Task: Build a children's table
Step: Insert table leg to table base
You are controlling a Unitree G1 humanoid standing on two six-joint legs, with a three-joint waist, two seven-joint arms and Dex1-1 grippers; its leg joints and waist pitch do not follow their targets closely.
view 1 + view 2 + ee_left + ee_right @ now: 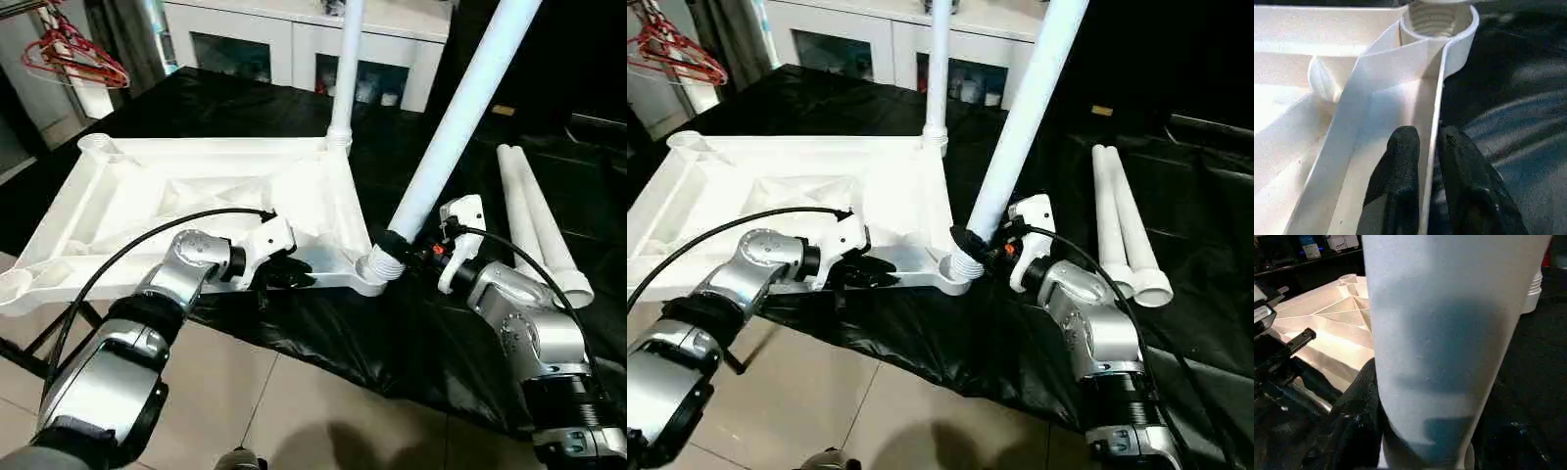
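The white table top (196, 186) lies upside down on a black cloth, ribs facing up. One white leg (345, 69) stands upright in its far right corner socket. A second leg (456, 127) leans to the right, its threaded end at the near right socket (377, 266). My right gripper (397, 243) is shut on this leg just above the threads, and the leg (1449, 333) looms close in the right wrist view. My left gripper (289, 274) is at the top's near rim (1432, 112), one black finger (1396, 186) on each side of the thin wall.
Two spare white legs (534, 211) lie side by side on the cloth at the right. A white glass-door cabinet (294, 39) stands behind. Red hangers (73, 54) hang at the far left. Tiled floor runs along the near edge of the cloth.
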